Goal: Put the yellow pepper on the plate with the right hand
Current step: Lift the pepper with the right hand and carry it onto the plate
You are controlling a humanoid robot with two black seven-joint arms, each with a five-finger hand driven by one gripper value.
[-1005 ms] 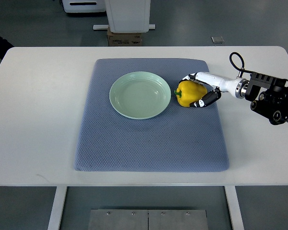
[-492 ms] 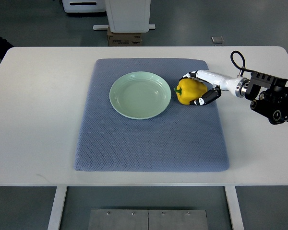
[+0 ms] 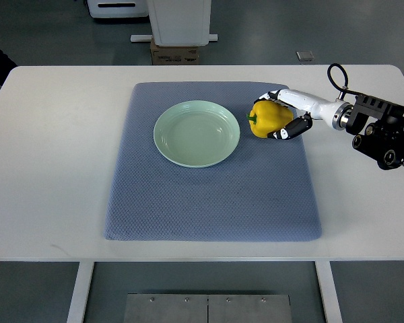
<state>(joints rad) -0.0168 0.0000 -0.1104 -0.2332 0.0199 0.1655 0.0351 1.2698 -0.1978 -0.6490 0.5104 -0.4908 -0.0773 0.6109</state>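
White table (image 3: 54,168) carries a textured blue-grey rectangular mat (image 3: 209,195); round pale green plate (image 3: 196,132) sits empty on it. Right hand (image 3: 287,117) wraps fingers around glossy yellow pepper (image 3: 268,118), just right of plate. No readable writing.

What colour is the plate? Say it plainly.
Pale green, plain with no pattern. The plate shows best in the top view, lying on the blue-grey mat.
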